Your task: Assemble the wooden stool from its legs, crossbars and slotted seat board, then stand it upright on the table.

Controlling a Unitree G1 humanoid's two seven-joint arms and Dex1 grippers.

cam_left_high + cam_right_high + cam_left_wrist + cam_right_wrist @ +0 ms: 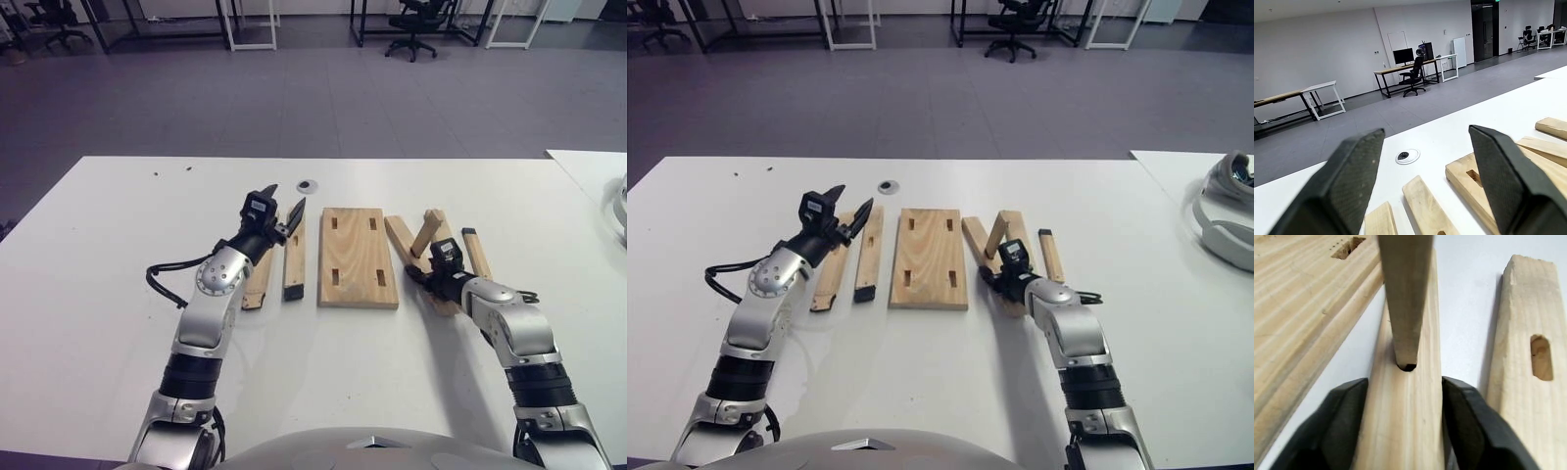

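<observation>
The right tool is clenching a leg lying on the table beside the seat board, a crossbar leaning from its hole, the left tool hanging released; stiff, light wood is probably suiting grips near the joint.

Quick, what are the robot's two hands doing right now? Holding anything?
Left gripper: open, holding nothing.
Right gripper: shut on a leg.

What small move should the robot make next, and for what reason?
Probably bring the open left gripper across to the crossbar. It stands tilted in the slot of the leg that the right gripper clamps, so it seems not fully seated.
</observation>
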